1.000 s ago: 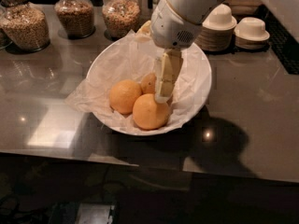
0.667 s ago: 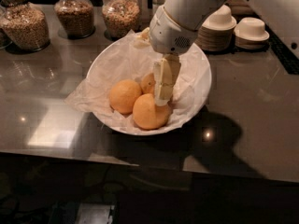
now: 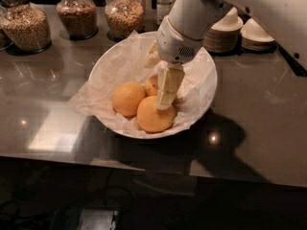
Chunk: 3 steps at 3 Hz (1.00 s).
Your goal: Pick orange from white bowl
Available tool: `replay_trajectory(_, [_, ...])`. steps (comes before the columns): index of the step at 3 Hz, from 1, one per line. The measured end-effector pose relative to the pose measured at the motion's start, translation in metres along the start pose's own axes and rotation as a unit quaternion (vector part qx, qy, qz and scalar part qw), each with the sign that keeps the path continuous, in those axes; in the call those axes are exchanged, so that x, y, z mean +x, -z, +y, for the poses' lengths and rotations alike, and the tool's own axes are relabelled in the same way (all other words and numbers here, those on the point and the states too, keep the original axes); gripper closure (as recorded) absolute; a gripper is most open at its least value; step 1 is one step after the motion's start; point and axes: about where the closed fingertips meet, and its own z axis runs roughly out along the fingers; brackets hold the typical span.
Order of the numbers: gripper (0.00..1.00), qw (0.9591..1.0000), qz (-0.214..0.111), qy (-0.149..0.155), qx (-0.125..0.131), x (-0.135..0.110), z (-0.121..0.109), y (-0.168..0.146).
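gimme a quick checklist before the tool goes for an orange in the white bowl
1. Fruit in the white bowl: three there, ok.
2. Where the tool is: low inside the bowl, tip at the front orange, ok.
3. Hold on an orange: none yet.
4. Neighbours: the left orange sits tight against the front one and may roll, not ok.
5. The paper lining free of the tool: cannot tell.
6. The jars and stacked bowls apart from the bowl: ok.
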Motion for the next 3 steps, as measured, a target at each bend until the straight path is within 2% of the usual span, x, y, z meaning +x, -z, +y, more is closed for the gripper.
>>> replay_trajectory(1, [0.23,0.9977,0.049,-0.002,0.047,0.004,-0.006,0.024])
replay_trajectory(2, [0.2,0.9895,0.104,0.012,0.1,-0.002,-0.012,0.06])
replay_trajectory(3, [0.21,0.9821,0.142,0.035,0.119,-0.007,-0.021,0.072])
